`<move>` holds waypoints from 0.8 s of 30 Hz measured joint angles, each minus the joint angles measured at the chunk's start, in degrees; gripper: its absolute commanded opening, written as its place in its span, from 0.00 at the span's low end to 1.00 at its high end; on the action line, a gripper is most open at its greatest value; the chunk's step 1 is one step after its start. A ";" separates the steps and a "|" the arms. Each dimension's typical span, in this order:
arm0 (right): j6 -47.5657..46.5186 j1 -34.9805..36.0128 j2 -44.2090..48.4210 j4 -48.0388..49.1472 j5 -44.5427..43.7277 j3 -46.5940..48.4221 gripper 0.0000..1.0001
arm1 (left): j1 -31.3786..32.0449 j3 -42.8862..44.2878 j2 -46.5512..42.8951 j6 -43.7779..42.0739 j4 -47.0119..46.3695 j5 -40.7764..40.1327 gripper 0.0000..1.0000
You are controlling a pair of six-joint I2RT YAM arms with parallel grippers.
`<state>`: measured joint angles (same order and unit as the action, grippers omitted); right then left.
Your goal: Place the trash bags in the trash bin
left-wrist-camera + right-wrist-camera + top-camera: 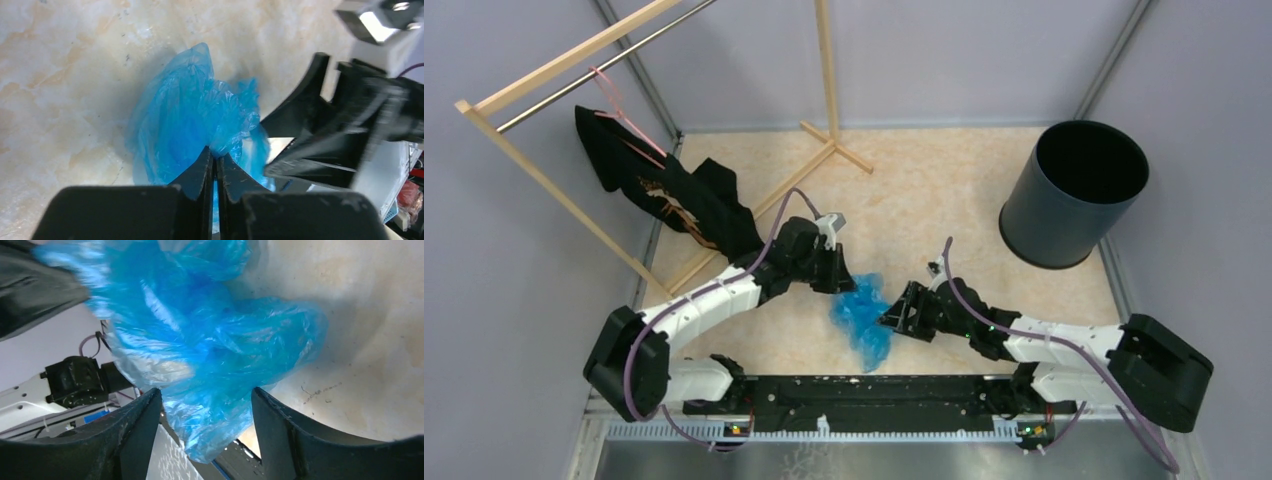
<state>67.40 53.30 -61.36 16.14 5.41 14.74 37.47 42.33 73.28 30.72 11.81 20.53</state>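
From above, the trash bag (861, 318), a crumpled, glossy light-blue film, lies on the beige marbled table (924, 190), well left of the upright trash bin (1076, 195) and nearer the arm bases. The left gripper (840, 282) and right gripper (890, 318) flank it. A wooden rack (554, 62) hung with a black garment (679, 205) stands far left of the bin, with grey walls around. Left wrist view: its fingers pinch tight on a fold of film. Right wrist view: jaws spread wide, wrinkled film bulging between them, unclamped.
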 measured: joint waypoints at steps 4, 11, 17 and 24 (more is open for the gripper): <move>-1.20 0.15 -5.88 2.54 2.49 1.11 0.12 | 0.04 -0.07 -4.13 -0.02 0.00 2.01 0.00; -7.93 -1.40 -0.46 -13.07 -2.91 7.69 0.00 | 0.15 1.38 -14.69 -1.77 7.30 -5.97 0.00; -15.43 -1.86 20.68 -34.77 -18.75 16.50 0.00 | 0.13 2.01 -29.81 -2.16 11.19 -20.33 0.00; -17.94 -2.03 30.49 -47.32 -25.77 18.29 0.00 | 0.42 0.59 -35.39 0.31 10.97 -25.94 0.00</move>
<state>49.45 51.27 -30.87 -31.18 -20.36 33.04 37.89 42.92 37.89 31.03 22.79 -5.41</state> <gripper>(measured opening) 0.005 0.006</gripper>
